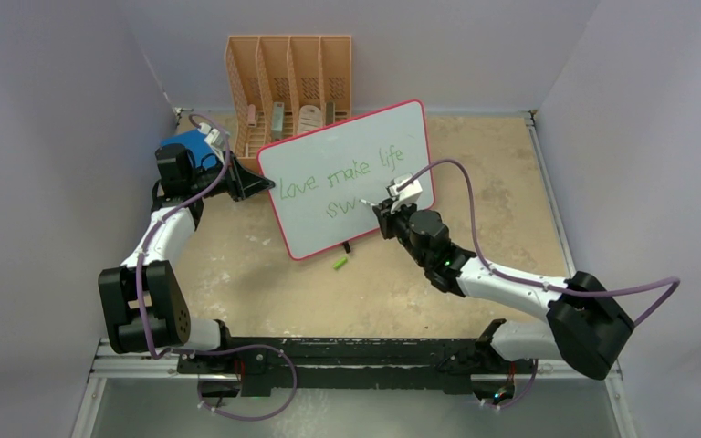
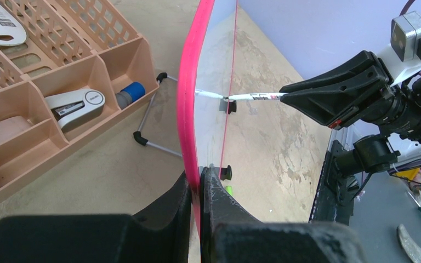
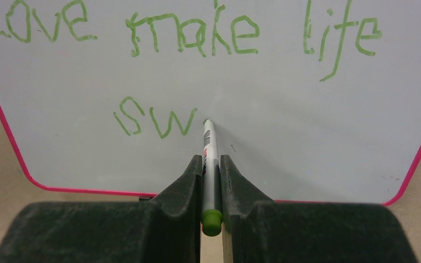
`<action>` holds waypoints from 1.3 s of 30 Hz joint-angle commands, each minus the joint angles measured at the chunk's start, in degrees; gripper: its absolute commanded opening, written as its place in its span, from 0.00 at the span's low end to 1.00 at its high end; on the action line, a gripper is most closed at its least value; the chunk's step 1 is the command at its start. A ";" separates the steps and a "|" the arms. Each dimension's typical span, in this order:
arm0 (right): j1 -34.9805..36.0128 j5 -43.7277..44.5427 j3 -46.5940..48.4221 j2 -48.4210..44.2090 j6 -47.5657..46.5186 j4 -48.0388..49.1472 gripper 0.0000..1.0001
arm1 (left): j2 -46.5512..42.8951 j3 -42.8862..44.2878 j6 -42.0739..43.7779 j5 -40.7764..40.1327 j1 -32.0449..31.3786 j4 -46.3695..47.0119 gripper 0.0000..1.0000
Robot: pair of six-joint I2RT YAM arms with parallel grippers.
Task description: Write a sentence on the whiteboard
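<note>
Whiteboard [image 1: 379, 137], a large glossy white rectangular board with a thin red-pink rim, stands on edge on the tan surface [image 1: 493, 182], just in front of a peach plastic organizer [image 1: 292, 64]. Its green handwritten sentence [image 3: 186, 35] runs in 2 lines, "love make life" over "sw". The left fingers [image 2: 167, 211] pinch the board's rim. The right fingers [image 3: 183, 183] clamp a white marker [image 3: 209, 145], its tip touching the board beside the "w".

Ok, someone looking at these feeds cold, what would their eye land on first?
The whiteboard stands propped mid-table, with green writing reading "love make life" and "sw" begun below. The right claw grips a marker, tip on the board just after the "w". The left claw pinches the board's pink left edge.
</note>
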 commanded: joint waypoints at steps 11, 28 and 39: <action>-2.34 3.18 0.14 -1.58 0.15 0.96 0.00 | -2.20 0.92 2.70 -0.46 0.26 2.54 0.00; -2.33 0.81 2.66 -1.02 -1.22 2.53 0.00 | -2.18 0.88 2.70 -0.29 0.27 2.54 0.00; -2.30 -0.44 3.72 -0.28 -1.60 2.68 0.00 | -2.21 0.85 2.70 -0.37 0.26 2.49 0.00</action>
